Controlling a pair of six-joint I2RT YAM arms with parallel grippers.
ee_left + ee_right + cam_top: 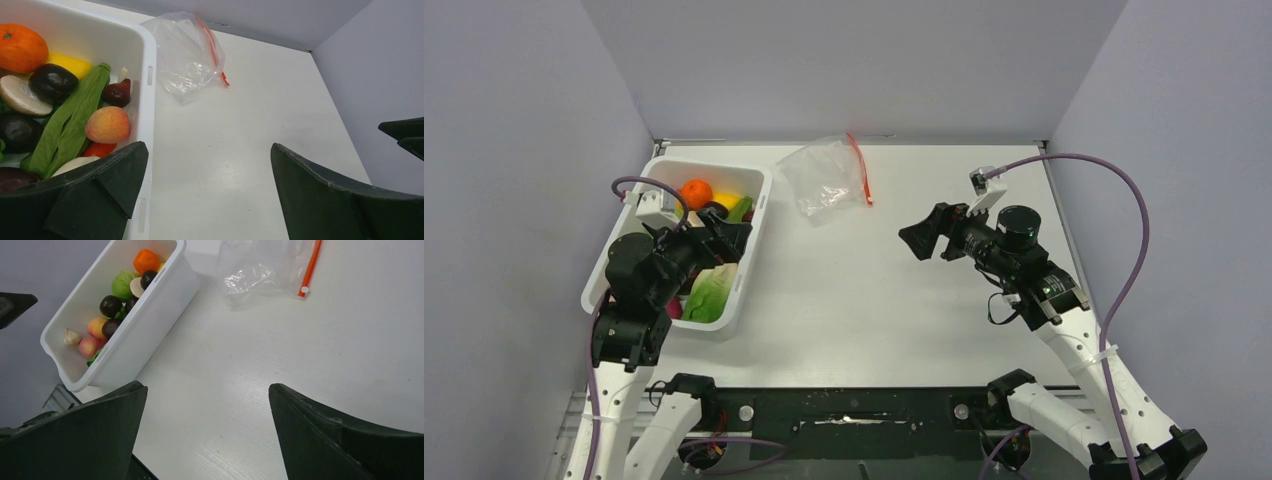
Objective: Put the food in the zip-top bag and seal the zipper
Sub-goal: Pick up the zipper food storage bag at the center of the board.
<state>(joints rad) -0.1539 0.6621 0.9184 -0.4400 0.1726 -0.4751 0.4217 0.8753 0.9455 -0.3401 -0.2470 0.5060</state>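
Observation:
The food lies in a white bin point(759, 215): an orange point(696, 192), green lettuce point(709, 295), a dark plum point(52, 82), a peach point(107, 125) and other pieces. The clear zip-top bag point(826, 180) lies flat on the table to the right of the bin, and its red-orange zipper point(859, 168) runs along its right edge. My left gripper point(724, 235) hovers open over the bin's right rim, with nothing between its fingers. To the right of the table's middle, my right gripper point(921, 238) is open and empty, pointing left, and stands apart from the bag.
Grey walls close the table at the back and on both sides. In the left wrist view the bin's rim point(148, 75) passes under the left finger. The right wrist view shows the bin point(150, 305) at the far left and the bag point(260, 267) ahead.

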